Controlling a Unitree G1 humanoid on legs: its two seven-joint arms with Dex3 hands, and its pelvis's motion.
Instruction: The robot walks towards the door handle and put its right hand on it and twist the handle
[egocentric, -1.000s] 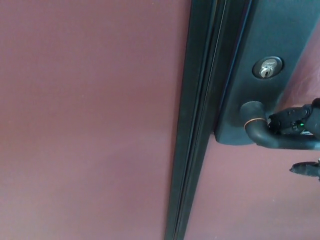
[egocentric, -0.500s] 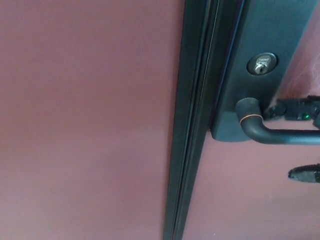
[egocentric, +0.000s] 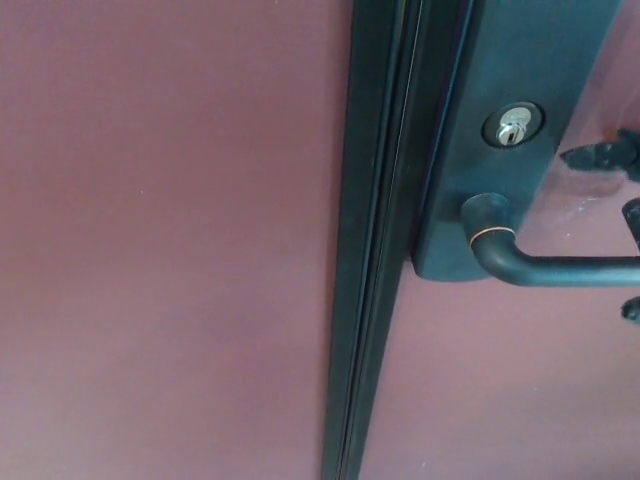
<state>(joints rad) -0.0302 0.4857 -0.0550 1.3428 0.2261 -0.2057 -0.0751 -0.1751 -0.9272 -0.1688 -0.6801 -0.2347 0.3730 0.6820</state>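
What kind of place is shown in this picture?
Probably a doorway inside a building, seen very close. A dark red door fills the view, with a dark lever handle on a dark plate and a keyhole above it. Nothing of the room itself shows.

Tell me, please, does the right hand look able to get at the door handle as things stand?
Probably yes: the right hand sits at the picture's right edge, fingertips showing above and below the door handle, and nothing lies between them. Its grip cannot be judged.
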